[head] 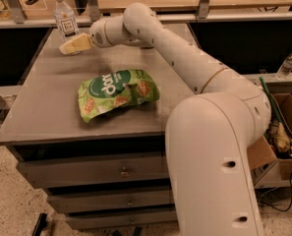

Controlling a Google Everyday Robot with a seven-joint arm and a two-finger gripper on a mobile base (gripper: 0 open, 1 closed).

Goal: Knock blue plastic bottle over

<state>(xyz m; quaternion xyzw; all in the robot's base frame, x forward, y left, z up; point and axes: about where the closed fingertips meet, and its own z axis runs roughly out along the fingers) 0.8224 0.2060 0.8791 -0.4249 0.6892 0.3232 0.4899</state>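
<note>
Gripper [74,44] low beside the bottle [65,16] — lined up, it seems, for a sideways shove.
Bottle stands upright at the far left corner of the table [32,117], so the arm stretches across the top, past the green bag [117,93], to put the gripper near its base. The gripper has hold of nothing that shows — it is open, but I cannot tell whether it touches the bottle.

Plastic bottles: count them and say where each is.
2. The blue plastic bottle stands back left on the table, by the gripper; a smaller bottle stands far right, off the table. Others may be hidden.
</note>
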